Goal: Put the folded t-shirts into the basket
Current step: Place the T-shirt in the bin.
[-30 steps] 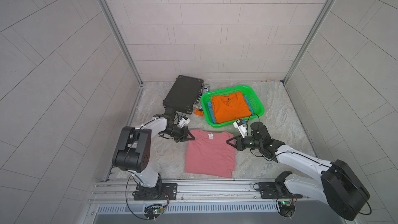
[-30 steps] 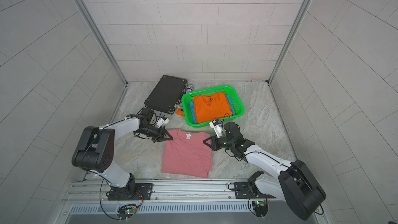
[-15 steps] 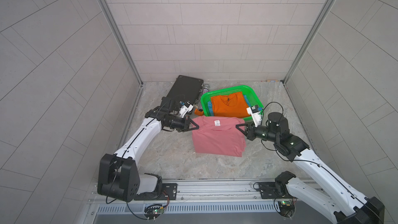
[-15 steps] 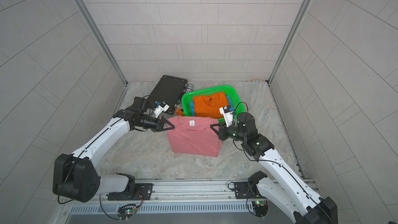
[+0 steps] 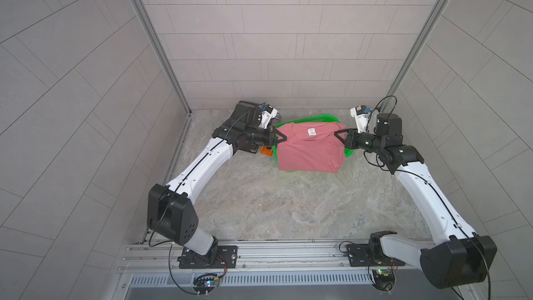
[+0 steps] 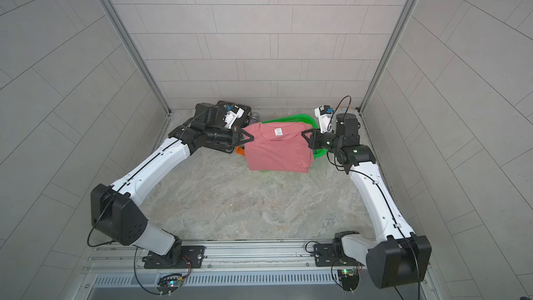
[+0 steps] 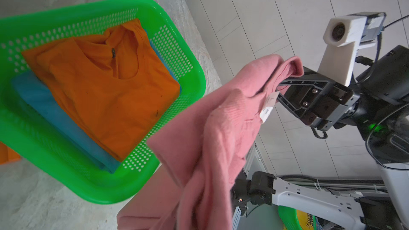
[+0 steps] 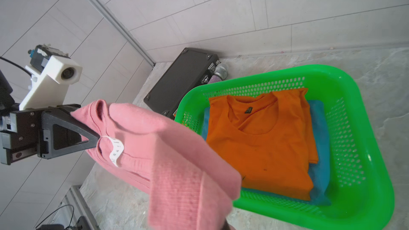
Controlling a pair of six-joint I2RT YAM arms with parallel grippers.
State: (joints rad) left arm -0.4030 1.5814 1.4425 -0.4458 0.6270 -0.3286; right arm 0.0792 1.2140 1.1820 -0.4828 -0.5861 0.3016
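The pink folded t-shirt hangs in the air between my arms, above and in front of the green basket. My left gripper is shut on its left shoulder corner. The right gripper is shut on the right shoulder corner. Both wrist views look past the pink cloth into the basket. Inside, the orange t-shirt lies flat on the blue t-shirt.
A black hard case lies left of the basket, mostly behind my left arm, with a microphone beside it. A small orange block sits at the basket's left front corner. Tiled walls close in three sides.
Both arms have lifted the pink t-shirt off the table and carried it away from the front rail, to above the basket. Both grips have stayed shut.
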